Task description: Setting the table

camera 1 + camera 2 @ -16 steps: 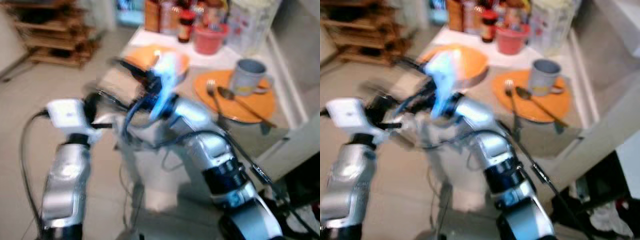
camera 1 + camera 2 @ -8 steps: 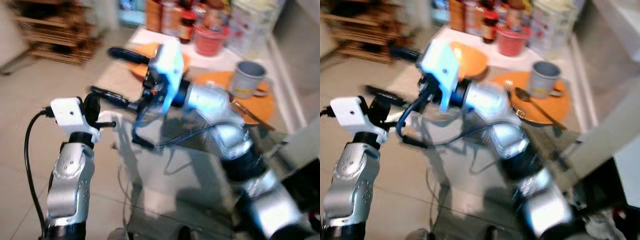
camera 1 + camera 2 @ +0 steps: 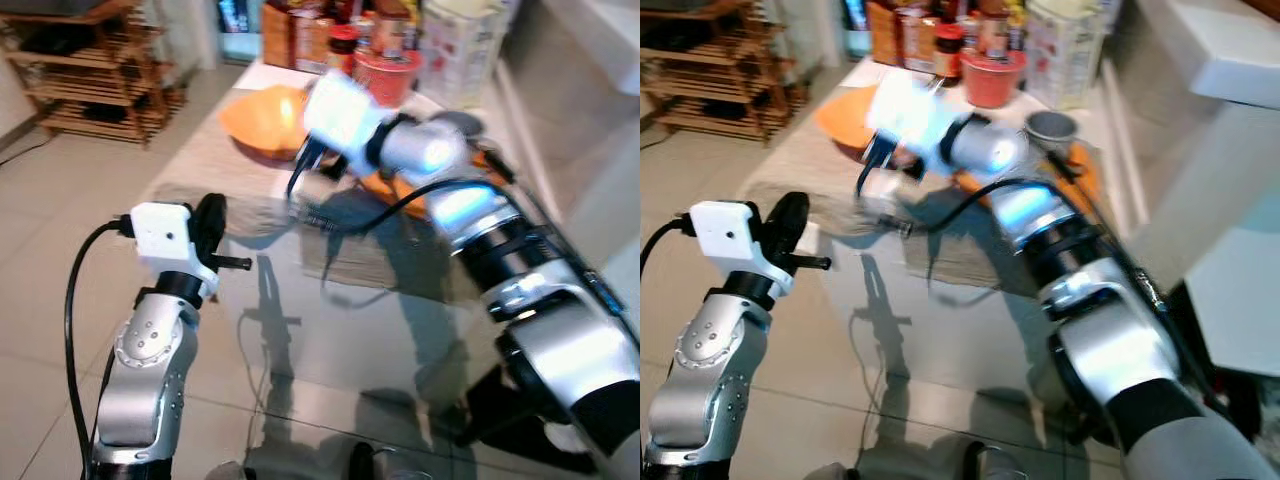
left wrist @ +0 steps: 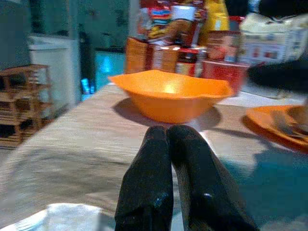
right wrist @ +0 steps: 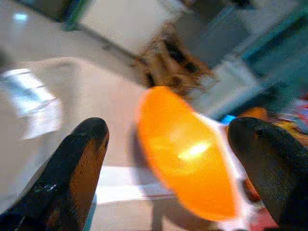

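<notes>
An orange bowl (image 4: pixel 169 94) is sitting on a striped mat on the bench (image 3: pixel 330 330), beside an orange plate (image 4: pixel 274 127) carrying cutlery. The right tool (image 5: pixel 173 159) is hovering before the bowl with fingers spread wide, gripping nothing. The left tool (image 4: pixel 174 178) is pointing toward the bowl, fingers pressed together and empty. Jars and packets are standing behind.

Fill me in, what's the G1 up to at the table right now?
It is setting the table. The right end effector is open and reaching across the white table toward the orange plastic bowl, not yet touching it. The left end effector is shut, empty and low at the near table edge, pointing at the same bowl. Behind the right arm sit an orange plate and a grey mug.
</notes>
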You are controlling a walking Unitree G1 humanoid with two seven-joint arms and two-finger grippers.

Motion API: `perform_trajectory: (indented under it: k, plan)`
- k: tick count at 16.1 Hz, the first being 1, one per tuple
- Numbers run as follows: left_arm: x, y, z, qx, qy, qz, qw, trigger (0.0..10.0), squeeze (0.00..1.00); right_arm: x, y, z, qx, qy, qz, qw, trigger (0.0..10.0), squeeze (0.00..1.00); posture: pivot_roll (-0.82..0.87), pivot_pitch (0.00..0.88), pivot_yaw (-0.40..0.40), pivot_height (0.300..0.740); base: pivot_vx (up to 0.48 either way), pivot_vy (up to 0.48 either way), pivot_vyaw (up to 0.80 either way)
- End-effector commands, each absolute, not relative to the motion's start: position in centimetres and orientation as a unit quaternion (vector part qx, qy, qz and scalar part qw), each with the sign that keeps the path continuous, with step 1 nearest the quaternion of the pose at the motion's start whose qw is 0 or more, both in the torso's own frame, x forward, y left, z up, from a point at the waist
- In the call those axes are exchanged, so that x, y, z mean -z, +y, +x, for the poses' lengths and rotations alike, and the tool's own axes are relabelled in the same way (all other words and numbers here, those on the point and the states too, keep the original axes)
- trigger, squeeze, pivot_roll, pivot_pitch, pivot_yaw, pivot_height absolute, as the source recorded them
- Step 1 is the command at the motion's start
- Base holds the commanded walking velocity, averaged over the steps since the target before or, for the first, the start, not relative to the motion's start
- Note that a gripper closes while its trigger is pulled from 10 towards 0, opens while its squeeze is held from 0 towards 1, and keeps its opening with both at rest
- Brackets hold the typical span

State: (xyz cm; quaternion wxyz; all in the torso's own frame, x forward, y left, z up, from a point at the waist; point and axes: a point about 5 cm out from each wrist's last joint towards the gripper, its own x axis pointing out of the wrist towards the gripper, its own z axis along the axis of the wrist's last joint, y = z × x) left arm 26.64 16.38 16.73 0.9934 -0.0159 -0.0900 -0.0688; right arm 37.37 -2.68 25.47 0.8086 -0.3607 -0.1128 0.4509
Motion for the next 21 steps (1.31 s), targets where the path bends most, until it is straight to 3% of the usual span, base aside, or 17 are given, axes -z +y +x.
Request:
perform_trajectory:
  k: [1,3,4,6,7,8,9,10,11,15,21]
  plan:
    - [-16.9,16.2,26.4,0.078,-0.088,-0.005,0.993,10.0,0.0,-25.7,-2.6,37.5,-0.455,-0.116,-0.366,0.803,10.0,0.0,-0.03,0.083,-0.029,0.74,0.0,0.0,0.0]
    - [-16.8,15.8,26.2,0.085,-0.086,-0.003,0.993,10.0,0.0,-25.9,-3.4,39.2,-0.368,-0.104,-0.377,0.844,10.0,0.0,-0.03,0.088,-0.03,0.74,0.0,0.0,0.0]
    - [-16.8,15.8,26.2,0.086,-0.085,-0.002,0.993,10.0,0.0,-25.9,-3.4,39.3,-0.365,-0.103,-0.373,0.847,10.0,0.0,-0.03,0.089,-0.031,0.74,0.0,0.0,0.0]
    - [-16.8,15.7,26.1,0.084,-0.085,-0.003,0.993,10.0,0.0,-26.6,-3.0,39.0,-0.392,-0.12,-0.289,0.865,10.0,0.0,-0.03,0.094,-0.032,0.74,0.0,0.0,0.0]
    - [-16.9,15.7,26.1,0.082,-0.085,-0.002,0.993,10.0,0.0,-27.4,-2.5,38.3,-0.433,-0.152,-0.201,0.865,10.0,0.0,-0.03,0.098,-0.033,0.74,0.0,0.0,0.0]
    - [-16.9,15.9,26.1,0.071,-0.086,-0.012,0.994,10.0,0.0,-29.9,-2.3,35.8,-0.533,-0.218,0.082,0.814,10.0,0.0,-0.03,0.104,-0.037,0.74,0.0,0.0,0.0]
    - [-16.9,16.0,26.0,0.066,-0.087,-0.016,0.994,10.0,0.0,-30.4,-2.5,35.1,-0.553,-0.225,0.14,0.79,10.0,0.0,-0.03,0.105,-0.036,0.74,0.0,0.0,0.0]
    - [-16.8,16.2,26.0,0.058,-0.087,-0.026,0.994,10.0,0.0,-30.7,-2.7,33.8,-0.585,-0.227,0.219,0.747,10.0,0.0,-0.03,0.107,-0.039,0.74,0.0,0.0,0.0]
    - [-16.8,16.5,25.9,0.045,-0.09,-0.031,0.994,10.0,0.0,-29.8,-2.4,32.7,-0.603,-0.221,0.23,0.731,10.0,0.0,-0.03,0.108,-0.037,0.74,0.0,0.0,0.0]
    - [-16.5,17.2,25.9,0.018,-0.086,-0.028,0.996,10.0,0.0,-26.5,-1.4,30.5,-0.625,-0.178,0.215,0.729,10.0,0.0,-0.04,0.109,-0.035,0.74,0.367,0.0,0.0]
    - [-17.3,16.7,26.2,0.019,-0.104,-0.058,0.993,10.0,0.0,-27.0,-1.9,29.0,-0.635,-0.173,0.209,0.724,10.0,0.0,-0.05,0.103,-0.035,0.74,0.288,0.0,0.0]
